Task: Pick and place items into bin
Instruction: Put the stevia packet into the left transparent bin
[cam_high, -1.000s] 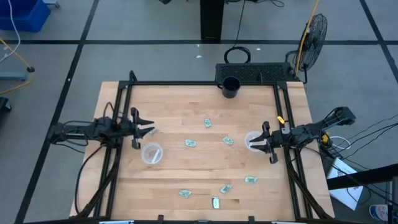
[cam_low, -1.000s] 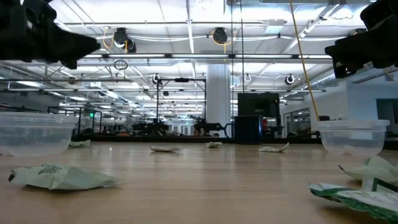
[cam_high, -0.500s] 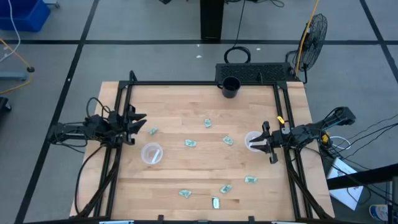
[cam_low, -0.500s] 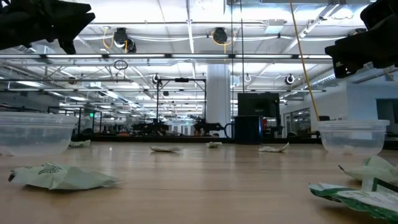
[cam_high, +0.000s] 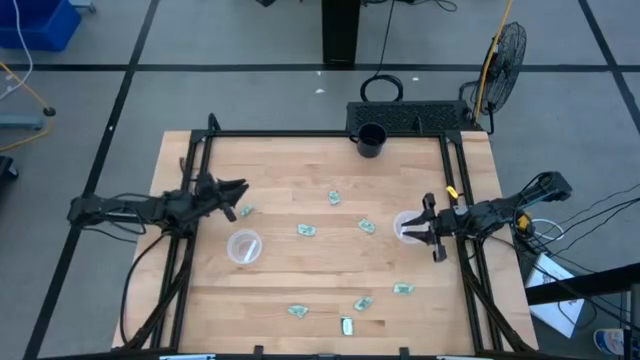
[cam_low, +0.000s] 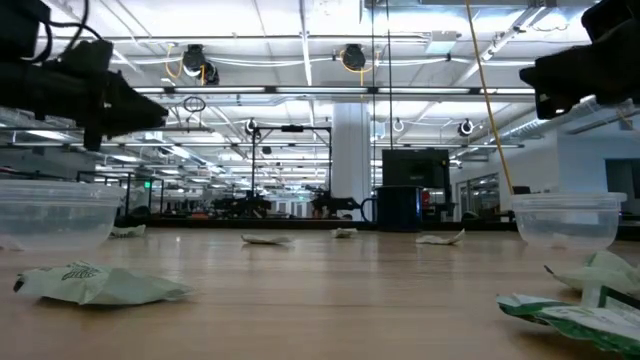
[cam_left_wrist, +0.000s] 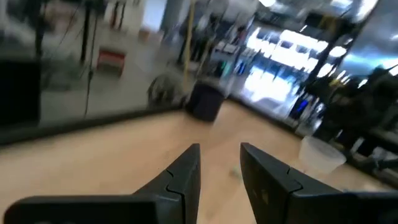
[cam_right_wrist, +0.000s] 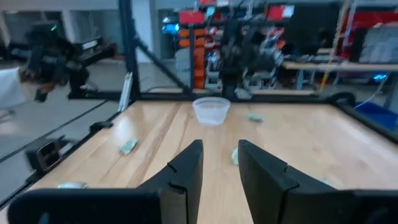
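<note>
Several tiny pale green crinkled items lie flat on the wooden table: one (cam_high: 246, 211) just near my left gripper, others at mid-table (cam_high: 307, 230) and toward the near edge (cam_high: 346, 325). Two clear cups stand upright, one (cam_high: 244, 246) on the left and one (cam_high: 408, 228) on the right. My left gripper (cam_high: 238, 193) hovers open above the table, just beyond the left cup and beside the nearest item. My right gripper (cam_high: 420, 228) hovers open over the right cup, pointing toward the table's left. Both wrist views show a gap between the fingers, left (cam_left_wrist: 221, 163) and right (cam_right_wrist: 221, 158).
A black mug (cam_high: 370, 140) stands at the far edge in front of a dark tray (cam_high: 410, 118). A black frame (cam_high: 330, 135) runs along the table's far edge and both sides. Two pale green items lie on the wood between the cups. A fan (cam_high: 503, 55) stands off the far right corner.
My left gripper has drawn back a little from the left cup toward the table's far left. It rose, swung its fingertips, then came lower again; its arm now lies flatter. My right gripper, the cups and the items have kept still.
</note>
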